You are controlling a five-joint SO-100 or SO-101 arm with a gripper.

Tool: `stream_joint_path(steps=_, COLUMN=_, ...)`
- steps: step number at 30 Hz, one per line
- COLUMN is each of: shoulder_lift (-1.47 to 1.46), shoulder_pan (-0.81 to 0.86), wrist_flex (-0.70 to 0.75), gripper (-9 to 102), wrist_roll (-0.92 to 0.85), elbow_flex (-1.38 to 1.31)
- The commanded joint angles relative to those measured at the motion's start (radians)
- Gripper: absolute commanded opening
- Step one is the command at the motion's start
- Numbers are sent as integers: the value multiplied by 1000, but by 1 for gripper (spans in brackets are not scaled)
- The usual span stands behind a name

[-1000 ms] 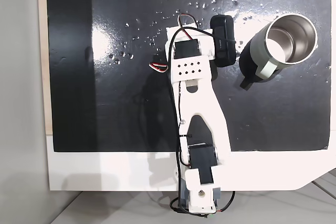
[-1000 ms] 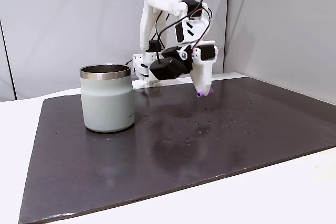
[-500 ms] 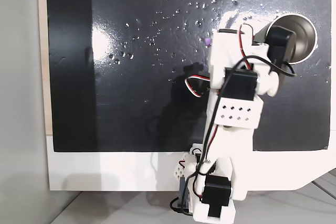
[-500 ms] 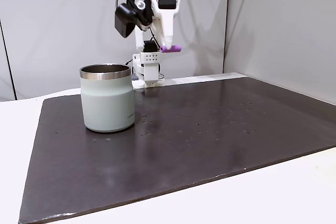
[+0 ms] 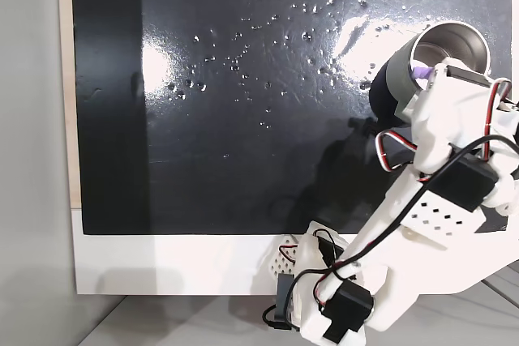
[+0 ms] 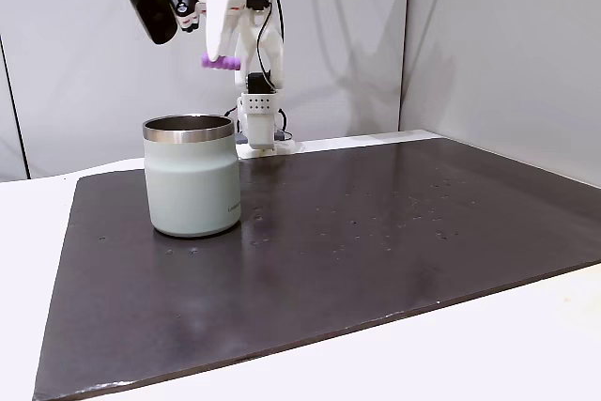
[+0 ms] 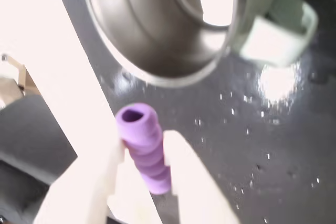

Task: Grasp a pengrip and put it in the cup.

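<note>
My gripper (image 6: 218, 55) is shut on the pengrip (image 6: 218, 62), a small purple ribbed cylinder held crosswise between the white fingertips. It hangs high above the cup (image 6: 192, 176), over the rim on the side nearer the arm base. From above, the pengrip (image 5: 420, 75) shows as a purple spot at the cup's (image 5: 454, 54) left rim, with the white arm covering the cup's lower part. In the wrist view the pengrip (image 7: 139, 129) sits between the two fingers (image 7: 176, 161), and the cup's steel inside (image 7: 152, 30) and pale handle (image 7: 275, 30) lie beyond it.
The cup stands on a large black mat (image 6: 376, 232) speckled with small bright droplets (image 5: 268, 38). The mat lies on a white table (image 5: 162, 265). The arm's base (image 6: 260, 124) stands at the mat's far edge. A black camera (image 6: 150, 7) sticks out from the wrist.
The arm has risen from just above the mat with the pengrip held, then swung across to the cup. The pengrip now hangs above the cup's rim.
</note>
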Motion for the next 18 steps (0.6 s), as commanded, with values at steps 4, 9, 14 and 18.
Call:
stream_joint_path(steps=4, shoulder_lift=-109, shoulder_pan=54, wrist_flex=-71, gripper=0, wrist_roll=-35, elbow_flex=-87)
stream_joint_path(steps=9, shoulder_lift=-198, shoulder_pan=64, wrist_flex=-78, gripper=0, wrist_roll=-41, elbow_flex=-152)
stream_joint_path(steps=14, shoulder_lift=-224, shoulder_pan=63, wrist_flex=-78, gripper=0, wrist_roll=-44, elbow_flex=-186)
stream_joint_path(steps=18, shoulder_lift=-259, shoulder_pan=64, wrist_flex=-78, gripper=0, wrist_roll=-43, elbow_flex=-224)
